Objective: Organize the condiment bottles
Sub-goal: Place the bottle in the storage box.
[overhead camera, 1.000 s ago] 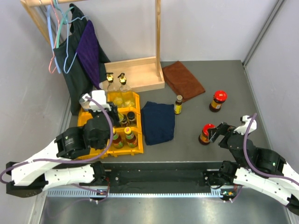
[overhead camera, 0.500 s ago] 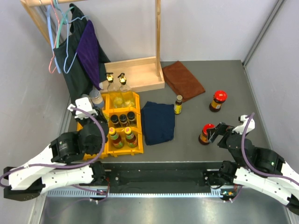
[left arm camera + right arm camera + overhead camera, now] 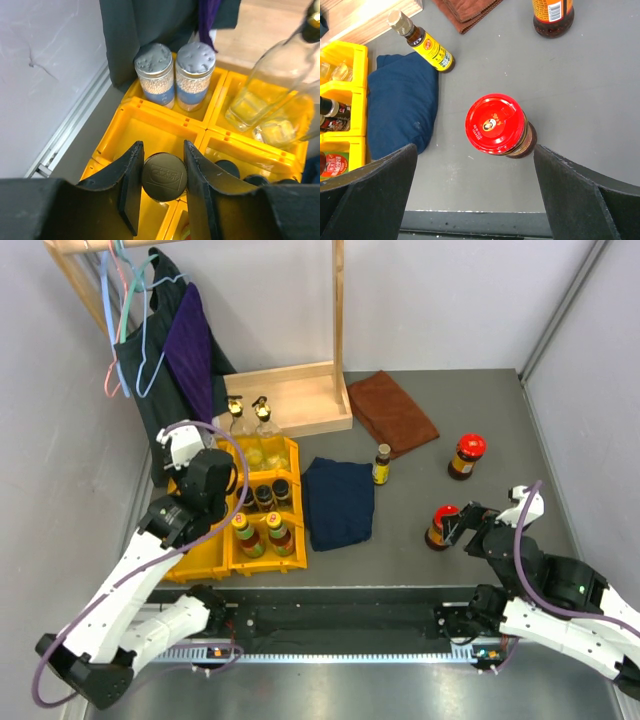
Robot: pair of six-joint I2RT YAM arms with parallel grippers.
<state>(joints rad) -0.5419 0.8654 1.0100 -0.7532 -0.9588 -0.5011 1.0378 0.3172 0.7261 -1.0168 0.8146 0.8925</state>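
My left gripper (image 3: 163, 162) is shut on the dark round cap of a bottle (image 3: 164, 177), held above an empty compartment of the yellow bins (image 3: 150, 112). In the top view that gripper (image 3: 205, 478) hangs over the bins' left column and hides the bottle. Two grey-lidded jars (image 3: 175, 75) stand in the far compartment. Clear gold-topped bottles (image 3: 250, 425), black-capped bottles (image 3: 270, 492) and yellow-capped sauce bottles (image 3: 262, 532) fill other compartments. My right gripper (image 3: 475, 150) stands open, close before a red-lidded jar (image 3: 497, 125) without touching it.
A second red-lidded jar (image 3: 466, 456) and a small yellow-labelled bottle (image 3: 382, 464) stand on the table. A blue cloth (image 3: 338, 502) lies beside the bins and a brown cloth (image 3: 392, 412) further back. A wooden rack base (image 3: 290, 400) and hanging clothes (image 3: 175, 360) are behind the bins.
My left arm has swung down and away from the near edge toward the back of the bins, carrying the bottle. The right gripper has hardly moved.
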